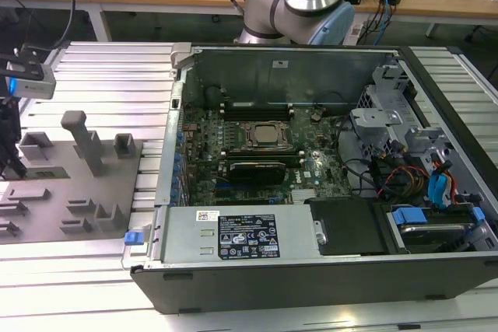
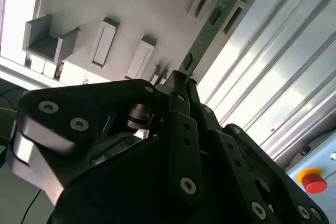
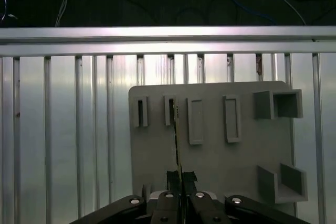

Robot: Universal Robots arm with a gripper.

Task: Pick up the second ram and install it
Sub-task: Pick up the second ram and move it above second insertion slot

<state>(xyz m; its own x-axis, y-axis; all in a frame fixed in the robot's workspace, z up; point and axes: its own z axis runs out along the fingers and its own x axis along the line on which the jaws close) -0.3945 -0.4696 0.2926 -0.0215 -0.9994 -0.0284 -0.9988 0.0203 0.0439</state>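
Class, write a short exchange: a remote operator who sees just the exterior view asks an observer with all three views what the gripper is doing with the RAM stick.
Operator: Exterior view here. Is the gripper holding anything?
Observer: Yes. In the second wrist view the gripper is shut on the second ram, a narrow green stick.
Operator: Where is it?
Observer: In the first wrist view it shows edge-on in front of the grey fixture plate, its far end by a slotted holder. Whether it is seated there, I cannot tell.
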